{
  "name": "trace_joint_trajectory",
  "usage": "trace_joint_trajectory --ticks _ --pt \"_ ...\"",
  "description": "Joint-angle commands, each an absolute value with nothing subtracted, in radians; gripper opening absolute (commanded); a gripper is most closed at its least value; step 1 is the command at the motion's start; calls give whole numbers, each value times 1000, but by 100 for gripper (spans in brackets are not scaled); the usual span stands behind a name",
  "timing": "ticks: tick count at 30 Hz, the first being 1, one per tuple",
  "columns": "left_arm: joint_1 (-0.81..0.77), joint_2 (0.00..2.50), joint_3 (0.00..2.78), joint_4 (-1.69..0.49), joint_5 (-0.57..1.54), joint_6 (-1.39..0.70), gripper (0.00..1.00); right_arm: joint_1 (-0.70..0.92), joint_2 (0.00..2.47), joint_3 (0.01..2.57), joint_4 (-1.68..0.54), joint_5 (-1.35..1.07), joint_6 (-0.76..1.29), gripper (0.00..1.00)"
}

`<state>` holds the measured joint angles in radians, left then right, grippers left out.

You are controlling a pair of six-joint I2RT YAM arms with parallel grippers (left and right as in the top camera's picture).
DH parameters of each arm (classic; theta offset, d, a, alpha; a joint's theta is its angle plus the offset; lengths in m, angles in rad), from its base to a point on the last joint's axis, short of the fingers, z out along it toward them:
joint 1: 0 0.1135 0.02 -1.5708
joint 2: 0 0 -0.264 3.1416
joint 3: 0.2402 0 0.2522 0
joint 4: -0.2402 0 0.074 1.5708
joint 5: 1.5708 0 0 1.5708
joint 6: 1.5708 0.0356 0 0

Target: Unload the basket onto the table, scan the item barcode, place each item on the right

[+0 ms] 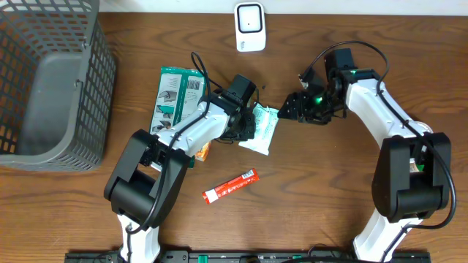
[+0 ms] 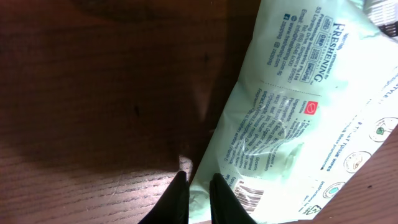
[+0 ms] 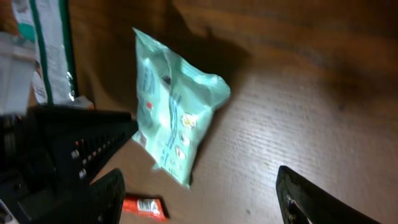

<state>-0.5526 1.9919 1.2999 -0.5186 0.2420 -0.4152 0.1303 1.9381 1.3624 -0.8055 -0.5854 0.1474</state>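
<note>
The item is a mint-green wipes pack (image 1: 265,131) lying on the wooden table, mid-centre. In the left wrist view the pack (image 2: 298,106) fills the right half, and its barcode (image 2: 251,194) shows near the bottom, next to my fingers. My left gripper (image 2: 196,178) is shut on the pack's thin edge, with film pinched between the black fingers. It also shows in the overhead view as the left gripper (image 1: 247,126). My right gripper (image 1: 290,109) stands open just right of the pack, apart from it. From the right wrist the pack (image 3: 174,112) lies ahead of the open right gripper (image 3: 199,180).
A white scanner-like device (image 1: 250,27) stands at the table's back edge. A grey mesh basket (image 1: 51,80) fills the far left. A green-and-white box (image 1: 175,95) lies under the left arm, with an orange packet (image 1: 202,152) beside it. A red bar wrapper (image 1: 230,185) lies nearer the front.
</note>
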Motion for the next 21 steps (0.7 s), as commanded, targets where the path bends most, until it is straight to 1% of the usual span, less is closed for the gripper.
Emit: trace_joint_trajectory --ticks 1,7,11,19,21 --pt "-558 2013 1293 -514 250 -413 12 145 1925 1306 -741 -634 165 73" --pt "-558 2020 1282 -509 250 -414 12 144 1925 1181 -536 -710 247 72" --pt "-558 2020 1272 -506 243 -414 12 157 1925 1106 -410 -792 272 73" --pt "-558 2020 1269 -506 242 -414 12 224 1925 1009 -222 -791 369 72" --pt "-558 2020 1269 -506 242 -414 12 252 1925 995 -185 -791 382 71"
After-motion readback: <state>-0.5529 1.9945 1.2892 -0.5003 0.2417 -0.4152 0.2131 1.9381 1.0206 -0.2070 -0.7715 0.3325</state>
